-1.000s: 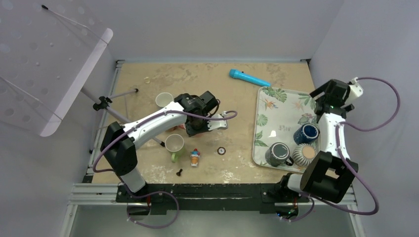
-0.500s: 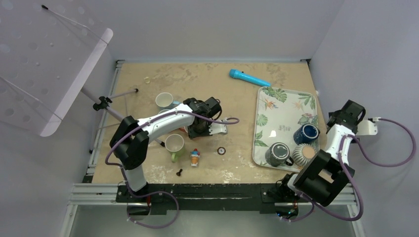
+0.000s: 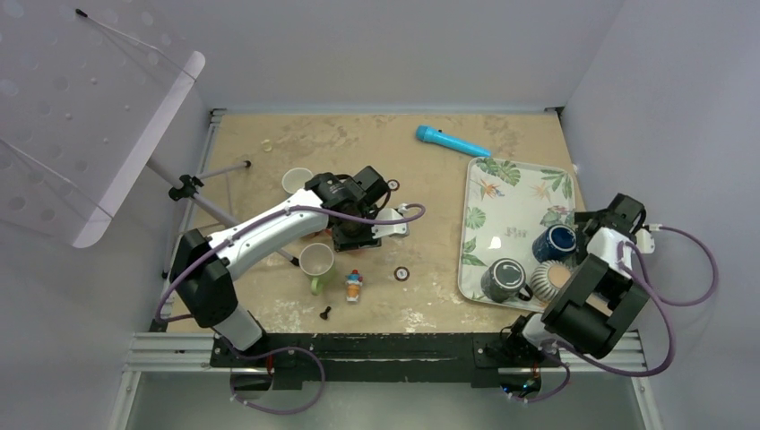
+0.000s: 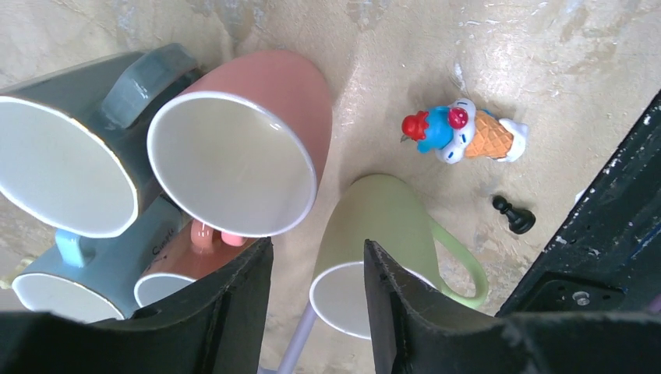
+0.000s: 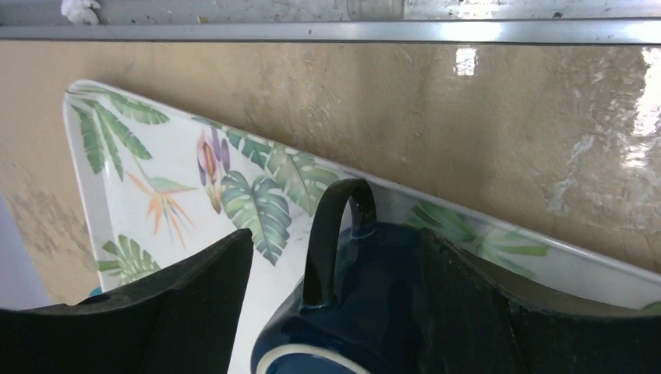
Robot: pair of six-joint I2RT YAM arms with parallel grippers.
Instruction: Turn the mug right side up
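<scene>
A dark blue mug [image 3: 556, 242] stands on the leaf-print tray [image 3: 506, 193], its base facing up. A dark grey mug [image 3: 505, 278] beside it shows a flat top with a pale ring and seems to be bottom up. My right gripper [image 3: 584, 235] is open. In the right wrist view it [image 5: 335, 234] straddles the blue mug [image 5: 405, 288] and its handle without touching. My left gripper [image 3: 348, 235] is open and empty above a cluster of mugs. In the left wrist view it [image 4: 316, 245] hovers beside the green mug [image 4: 390, 226].
A pink mug [image 4: 234, 167], grey mug [image 4: 62, 164] and light blue mug [image 4: 93, 265] crowd under the left gripper. An ice-cream toy [image 3: 354, 285], black pawn [image 3: 325, 313], ribbed cup [image 3: 551, 279], blue marker [image 3: 451, 140] and a tripod leg [image 3: 220, 170] lie around.
My right arm has swung from the tray's far right edge down to the blue mug, jaws open. My left gripper has shifted slightly over the mug cluster.
</scene>
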